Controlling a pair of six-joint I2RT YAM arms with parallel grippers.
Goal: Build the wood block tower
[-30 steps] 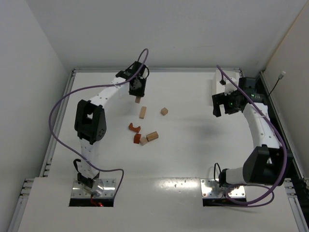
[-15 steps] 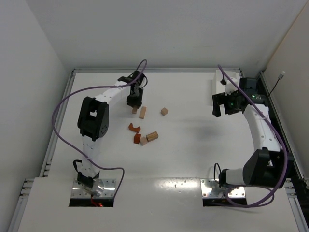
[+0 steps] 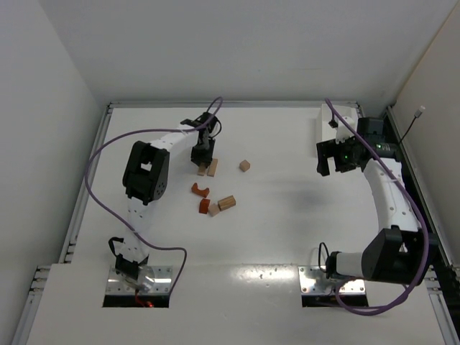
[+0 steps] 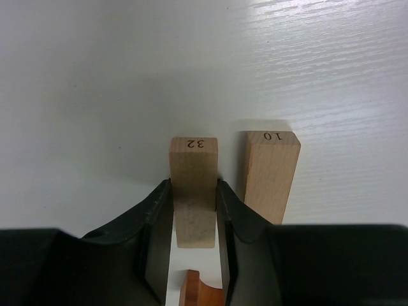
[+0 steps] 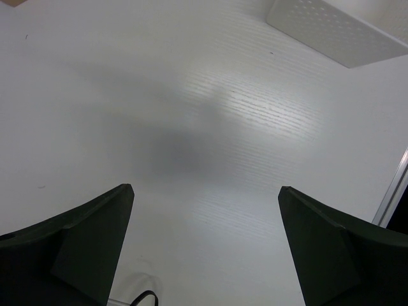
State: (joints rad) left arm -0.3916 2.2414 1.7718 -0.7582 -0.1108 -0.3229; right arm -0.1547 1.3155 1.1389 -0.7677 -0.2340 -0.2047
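Lower end of pale block marked 32 (image 4: 193, 156) visible between the left end effector's fingers, reddish-orange arch piece (image 4: 199, 290) cut off by bottom edge, white box (image 5: 338, 32) cropped at right wrist view's top corner

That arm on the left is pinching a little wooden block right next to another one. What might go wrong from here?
1. The left tool grips block 32 around its middle, but the block might tilt or slip when moved.
2. One finger sits squeezed in beside block 10. Opening or shifting the tool could nudge that block askew.
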